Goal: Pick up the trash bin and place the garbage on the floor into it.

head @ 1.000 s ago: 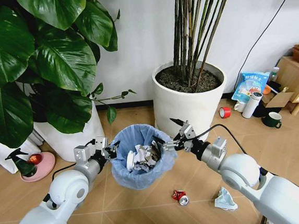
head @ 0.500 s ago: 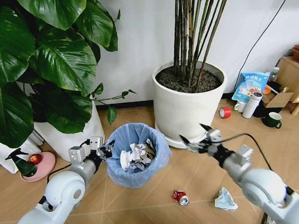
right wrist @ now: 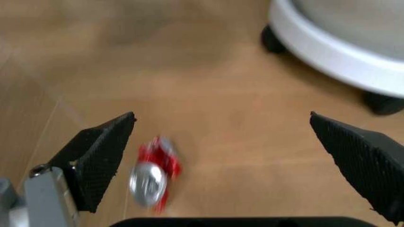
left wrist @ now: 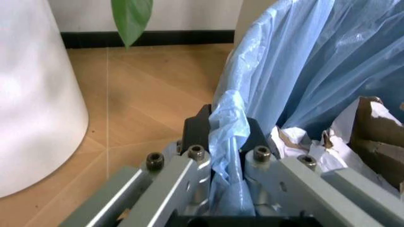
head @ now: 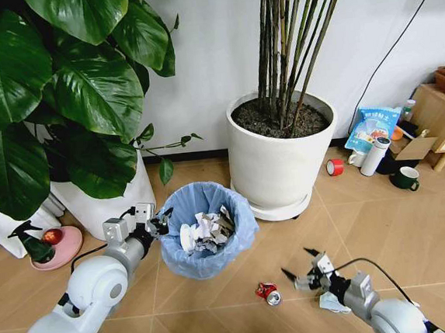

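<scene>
Red can (head: 267, 292) beside tissue (head: 333, 300) | white pot (head: 282, 161) behind | right gripper (head: 301, 268) spread above

Bare floor (head: 219, 311) around crushed can (head: 267, 292)

One trash bin (head: 206, 230), blue-lined, stuffed with paper scraps. Two litter pieces on chevron wood floor (head: 219, 307): one crushed red can (head: 268, 292), one crumpled white tissue (head: 332, 301). Two grippers: left gripper (head: 159, 221), right gripper (head: 300, 269). Two big white plant pots (head: 282, 157). One red tape roll (head: 335, 167), one white bottle (head: 375, 155), one dark mug (head: 405, 178), one blue-white bag (head: 372, 125).
</scene>
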Controlling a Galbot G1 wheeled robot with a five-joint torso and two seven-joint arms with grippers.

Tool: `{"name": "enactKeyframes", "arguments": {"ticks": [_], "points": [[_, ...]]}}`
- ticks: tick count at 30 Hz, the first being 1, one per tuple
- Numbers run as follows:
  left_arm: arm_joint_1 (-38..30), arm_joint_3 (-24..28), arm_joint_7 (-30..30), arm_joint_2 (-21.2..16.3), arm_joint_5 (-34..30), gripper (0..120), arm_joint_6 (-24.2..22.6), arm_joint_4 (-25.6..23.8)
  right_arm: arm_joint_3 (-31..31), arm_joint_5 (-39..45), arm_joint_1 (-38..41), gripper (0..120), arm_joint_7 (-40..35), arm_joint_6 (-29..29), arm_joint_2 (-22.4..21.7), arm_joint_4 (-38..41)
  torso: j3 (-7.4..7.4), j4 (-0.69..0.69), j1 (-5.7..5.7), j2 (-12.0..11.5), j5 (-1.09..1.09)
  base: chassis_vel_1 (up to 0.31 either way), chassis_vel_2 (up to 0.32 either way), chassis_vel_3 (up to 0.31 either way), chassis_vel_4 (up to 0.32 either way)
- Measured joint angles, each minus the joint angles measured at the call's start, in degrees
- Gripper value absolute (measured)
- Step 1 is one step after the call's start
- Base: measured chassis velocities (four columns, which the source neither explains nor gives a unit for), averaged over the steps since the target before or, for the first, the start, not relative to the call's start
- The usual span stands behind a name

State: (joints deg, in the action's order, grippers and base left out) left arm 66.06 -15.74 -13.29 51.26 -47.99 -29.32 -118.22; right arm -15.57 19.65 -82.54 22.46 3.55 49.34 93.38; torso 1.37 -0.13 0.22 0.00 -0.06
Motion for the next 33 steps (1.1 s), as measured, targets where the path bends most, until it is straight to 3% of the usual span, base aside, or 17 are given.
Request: {"name": "enactKeyframes", "arguments": {"ticks": [9, 33], "points": [[0.57, -0.02, 0.55, 1.44, 1.13, 1, 0.39, -0.04, 7.96, -3.39, 5.14, 100, 2.86, -0.11, 1.16, -7.25, 0.0, 0.0, 0.0, 0.0, 0.02, 0.0, 0.0, 0.0, 0.0], [0.23, -0.4, 0.52, 1.48, 0.96, 1, 0.62, 0.76, 18.26, -3.53, 18.91, 100, 2.15, 1.02, 8.24, -21.4, 0.0, 0.0, 0.0, 0.0, 0.0, 0.0, 0.0, 0.0, 0.0]]}}
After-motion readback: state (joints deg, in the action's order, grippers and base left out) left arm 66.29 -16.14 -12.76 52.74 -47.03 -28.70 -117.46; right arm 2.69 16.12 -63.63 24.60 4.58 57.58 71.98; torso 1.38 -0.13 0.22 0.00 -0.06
